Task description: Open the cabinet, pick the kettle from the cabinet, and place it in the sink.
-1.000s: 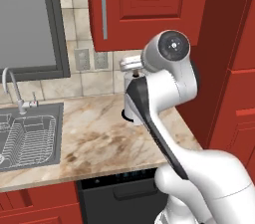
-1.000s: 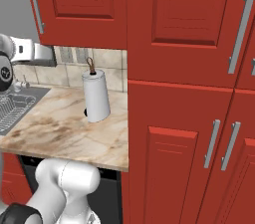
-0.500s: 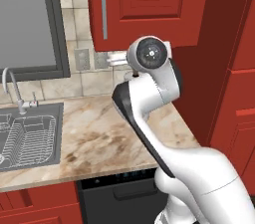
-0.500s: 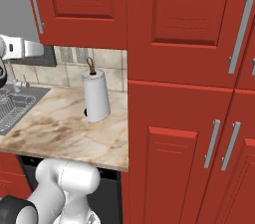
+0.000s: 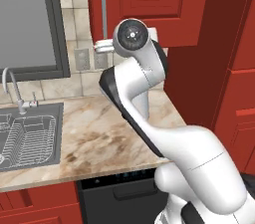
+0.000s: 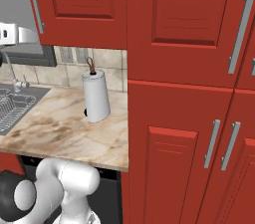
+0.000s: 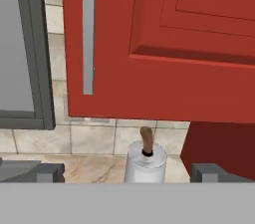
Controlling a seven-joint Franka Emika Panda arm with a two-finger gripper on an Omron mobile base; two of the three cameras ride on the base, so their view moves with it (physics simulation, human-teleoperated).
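Here the kitchen is all red cabinetry over a beige marble counter (image 5: 99, 133), with pale stone tile on the wall behind it and a dark-framed window (image 5: 30, 24) at about ten o'clock from the arm. The cabinet (image 5: 149, 4) hangs on the wall above the counter, its raised-panel door shut and its long silver bar handle (image 5: 103, 6) running upright near the door's left edge. The kettle cannot be seen; the closed door hides whatever is behind it.

The gripper (image 7: 127, 175) is raised to just below the cabinet's lower edge, pointing at the wall. In the hand view its two dark fingertips (image 7: 47, 172) stand far apart at the bottom, spread wide with nothing between them. From that view the handle sits at eleven o'clock, well above the fingertips, and apart from them.

A white paper-towel roll (image 6: 95, 96) stands upright on the counter near the back wall, a brown spindle poking from its top; in the hand view it lies straight ahead at six o'clock, between the fingertips but beyond them. The sink (image 5: 30, 136) is set into the counter at about nine o'clock from the arm, its wire rack visible inside and a curved chrome faucet (image 5: 12, 88) rising behind it. A tall run of red cabinets (image 6: 194, 93) closes off the counter at three o'clock. Below the counter front is a dark appliance panel (image 5: 119, 195).
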